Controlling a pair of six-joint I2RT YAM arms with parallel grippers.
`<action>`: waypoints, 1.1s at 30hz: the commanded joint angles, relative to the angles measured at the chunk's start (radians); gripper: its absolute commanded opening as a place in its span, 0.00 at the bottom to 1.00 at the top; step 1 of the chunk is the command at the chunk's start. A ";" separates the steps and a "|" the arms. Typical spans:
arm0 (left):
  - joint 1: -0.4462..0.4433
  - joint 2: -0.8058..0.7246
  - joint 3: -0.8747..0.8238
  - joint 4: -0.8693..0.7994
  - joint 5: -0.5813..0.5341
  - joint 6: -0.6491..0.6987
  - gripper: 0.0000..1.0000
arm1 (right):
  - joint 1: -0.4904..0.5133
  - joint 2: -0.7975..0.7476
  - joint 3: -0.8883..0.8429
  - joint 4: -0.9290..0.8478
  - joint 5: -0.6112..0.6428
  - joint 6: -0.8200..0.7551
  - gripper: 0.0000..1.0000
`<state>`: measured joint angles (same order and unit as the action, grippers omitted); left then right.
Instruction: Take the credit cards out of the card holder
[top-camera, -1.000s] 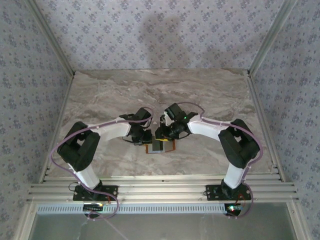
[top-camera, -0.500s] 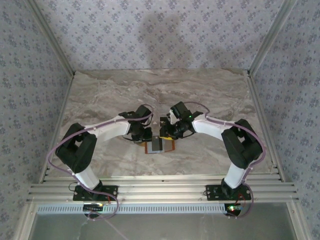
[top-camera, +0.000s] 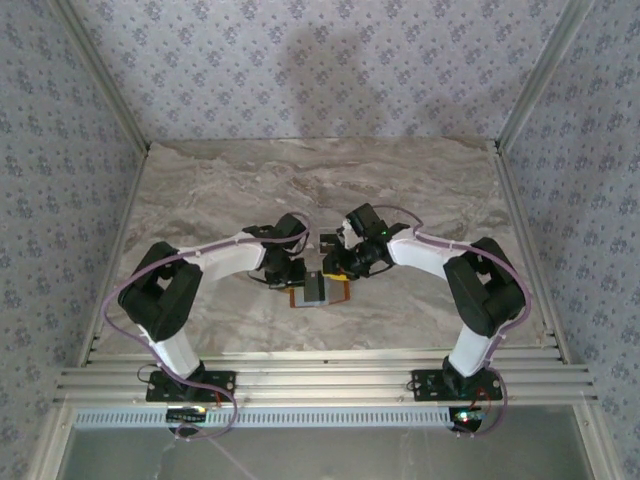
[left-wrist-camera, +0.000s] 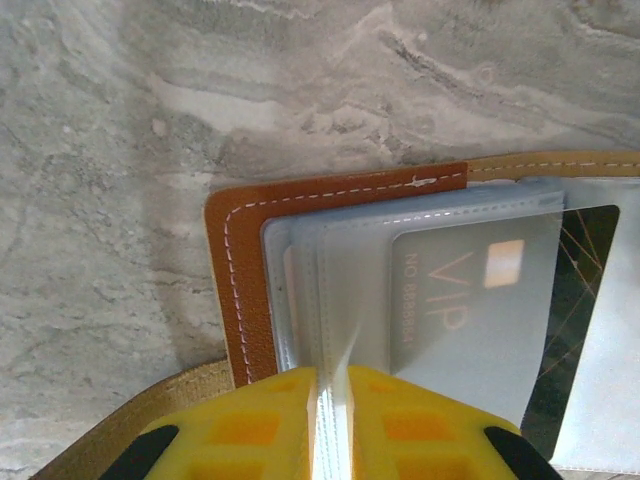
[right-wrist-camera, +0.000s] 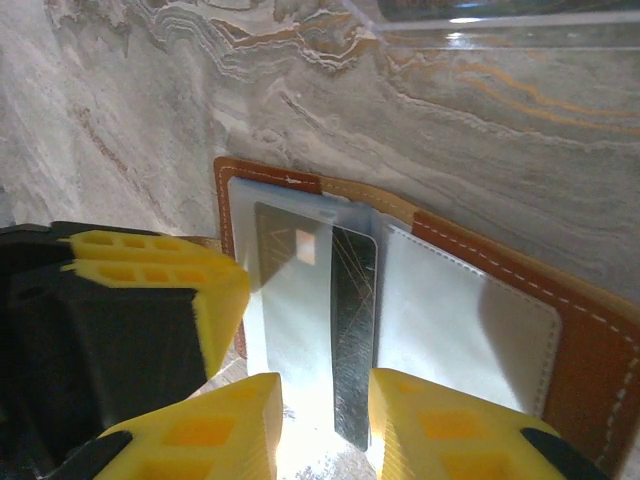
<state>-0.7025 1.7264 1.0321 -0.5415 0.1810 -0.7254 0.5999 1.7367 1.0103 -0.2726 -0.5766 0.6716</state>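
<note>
On the near half of the grey marble tabletop (top-camera: 420, 190), the left end effector (left-wrist-camera: 328, 400) pinches a clear leaf (left-wrist-camera: 340, 290) of the open tan-brown leather card holder (left-wrist-camera: 238, 300). The right end effector (right-wrist-camera: 325, 415), jaws partly apart, straddles a dark credit card (right-wrist-camera: 352, 330) jutting from it.

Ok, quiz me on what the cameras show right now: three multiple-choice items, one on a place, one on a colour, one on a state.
1. Where is the card holder?
A) against the back wall
B) on the marble table, at the tips of the left gripper and right gripper
C) held in the air

2. What colour is its leather?
A) black
B) green
C) brown

3. The left gripper is:
A) shut on a clear sleeve of the holder
B) wide open
C) carrying a loose card

Answers: B, the top view shows it lying open there; C, both wrist views show brown stitched leather; A, its yellow fingers pinch the sleeve's edge.
</note>
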 joint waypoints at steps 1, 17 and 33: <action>-0.003 0.018 -0.020 -0.015 -0.028 0.007 0.17 | 0.003 0.031 -0.006 0.012 -0.037 -0.018 0.27; -0.005 0.038 -0.010 -0.051 -0.055 0.022 0.17 | 0.024 0.122 -0.022 0.087 -0.099 -0.004 0.25; -0.004 0.023 -0.003 -0.067 -0.059 0.026 0.17 | 0.032 0.074 -0.027 0.054 -0.062 -0.016 0.11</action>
<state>-0.7029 1.7290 1.0336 -0.5449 0.1696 -0.7177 0.6289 1.8507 0.9955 -0.1730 -0.6582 0.6682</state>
